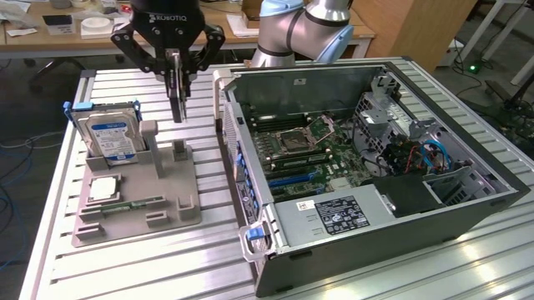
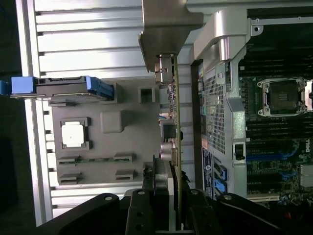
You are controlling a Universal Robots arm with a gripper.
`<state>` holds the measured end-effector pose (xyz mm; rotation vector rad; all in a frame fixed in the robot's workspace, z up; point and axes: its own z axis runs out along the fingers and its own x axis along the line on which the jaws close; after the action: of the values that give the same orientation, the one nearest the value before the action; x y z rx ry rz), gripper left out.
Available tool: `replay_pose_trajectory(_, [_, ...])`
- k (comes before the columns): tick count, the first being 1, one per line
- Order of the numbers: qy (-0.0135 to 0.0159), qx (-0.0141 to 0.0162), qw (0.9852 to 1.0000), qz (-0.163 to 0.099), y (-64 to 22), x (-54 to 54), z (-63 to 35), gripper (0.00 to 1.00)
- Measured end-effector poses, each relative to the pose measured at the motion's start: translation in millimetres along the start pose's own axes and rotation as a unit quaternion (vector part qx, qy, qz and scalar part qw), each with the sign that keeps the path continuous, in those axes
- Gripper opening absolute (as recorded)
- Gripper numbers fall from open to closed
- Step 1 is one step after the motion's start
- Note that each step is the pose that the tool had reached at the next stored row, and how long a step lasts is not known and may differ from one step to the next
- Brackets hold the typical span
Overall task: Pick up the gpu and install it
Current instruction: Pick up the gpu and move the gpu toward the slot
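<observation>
Gripper [image 1: 176, 72] clamped on gpu [image 1: 177, 103], hanging edge-down just beside the case [image 1: 317, 65] (outside its wall). Best practice: card plumb, bracket clear of case rim.

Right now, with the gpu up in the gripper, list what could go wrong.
1. The gripper pinches the gpu at one end only, so the long card hanging below could tilt or slip.
2. The gray holder has an upright post just under the card, and a low sideways move could snag on it.
3. The open computer case has its rim close beside the card, which might clip it.
</observation>
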<state>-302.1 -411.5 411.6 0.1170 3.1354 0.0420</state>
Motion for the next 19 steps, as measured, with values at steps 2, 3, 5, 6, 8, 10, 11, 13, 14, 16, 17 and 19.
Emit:
replay_pose_trajectory(2, [-0.0069, -0.0005, 1.0000, 0.000, 0.2, 0.0, 0.0, 0.29])
replay_pose_trajectory(3, [-0.0109, -0.0008, 0.9999, 0.000, 0.2, -0.1, 0.0, 0.29])
replay_pose_trajectory(5, [-0.0195, -0.0014, 0.9998, 0.000, 0.2, -0.1, 0.0, 0.29])
replay_pose_trajectory(6, [-0.0216, -0.0016, 0.9998, -0.001, 0.2, -0.4, -0.1, 0.29])
replay_pose_trajectory(8, [-0.0215, -0.0020, 0.9998, -0.001, 0.5, -4.5, 0.2, 0.29])
replay_pose_trajectory(10, [-0.0210, -0.0020, 0.9998, 0.000, 1.1, -12.1, 0.2, 0.29])
replay_pose_trajectory(11, [-0.0210, -0.0021, 0.9998, 0.000, 1.4, -15.6, 0.4, 0.29])
replay_pose_trajectory(13, [-0.0210, -0.0021, 0.9998, 0.000, 1.8, -22.0, 0.5, 0.29])
replay_pose_trajectory(14, [-0.0199, -0.0019, 0.9998, 0.000, 2.8, -34.5, 0.5, 0.29])
replay_pose_trajectory(16, [-0.0165, -0.0017, 0.9999, 0.000, 3.5, -44.5, 0.8, 0.29])
replay_pose_trajectory(17, [-0.0151, -0.0016, 0.9999, 0.000, 3.7, -47.8, 0.8, 0.29])
replay_pose_trajectory(19, [-0.0110, -0.0014, 0.9999, 0.000, 4.2, -54.4, 0.9, 0.29])
